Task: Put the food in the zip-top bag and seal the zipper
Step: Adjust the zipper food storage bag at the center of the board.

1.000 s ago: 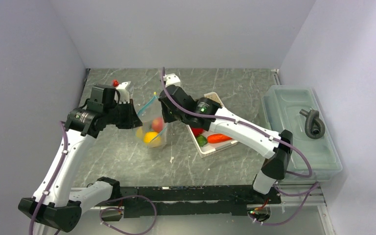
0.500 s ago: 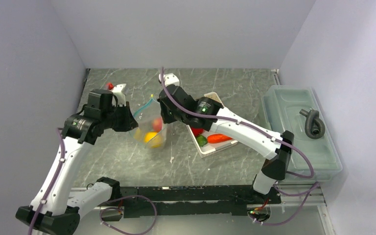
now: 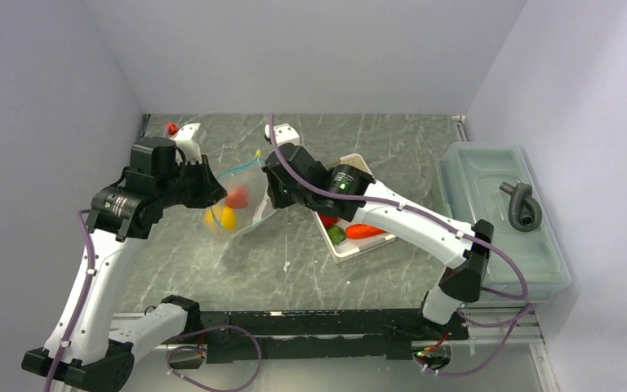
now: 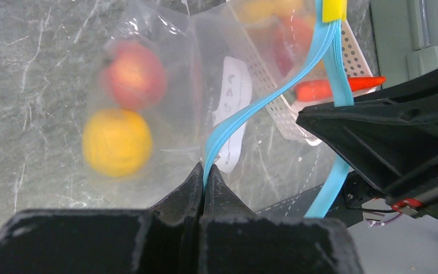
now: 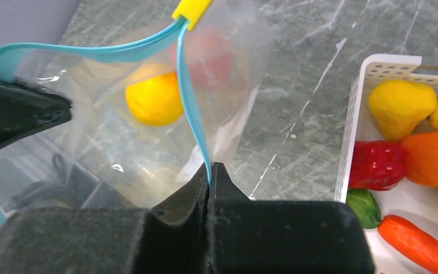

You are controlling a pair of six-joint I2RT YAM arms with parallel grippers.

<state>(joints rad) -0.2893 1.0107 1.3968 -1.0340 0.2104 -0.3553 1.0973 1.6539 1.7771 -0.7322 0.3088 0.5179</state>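
Note:
The clear zip-top bag (image 3: 245, 204) hangs stretched between my two grippers over the table's middle. My left gripper (image 3: 211, 193) (image 4: 203, 171) is shut on one side of the teal zipper (image 4: 245, 114). My right gripper (image 3: 271, 193) (image 5: 210, 168) is shut on the zipper's (image 5: 191, 108) other side. A yellow slider (image 5: 191, 8) sits at the far end, and the mouth gapes open between the strips. Inside the bag lie a red fruit (image 4: 134, 74) and a yellow one (image 4: 117, 142). More food stays in the white basket (image 5: 351, 125): a red pepper (image 5: 379, 164), a carrot (image 5: 419, 248), a green piece (image 5: 364, 206) and yellow pieces (image 5: 400, 105).
The white perforated basket (image 3: 349, 247) lies just right of the bag, partly under my right arm. A large translucent lidded bin (image 3: 498, 229) with a grey hose piece (image 3: 522, 204) on its lid stands at the right edge. Grey walls close in on the back and both sides.
My left gripper has pulled left and back with its side of the zipper. The bag mouth has stretched wider and the bag, with its fruit, has swung left. My right gripper has barely moved.

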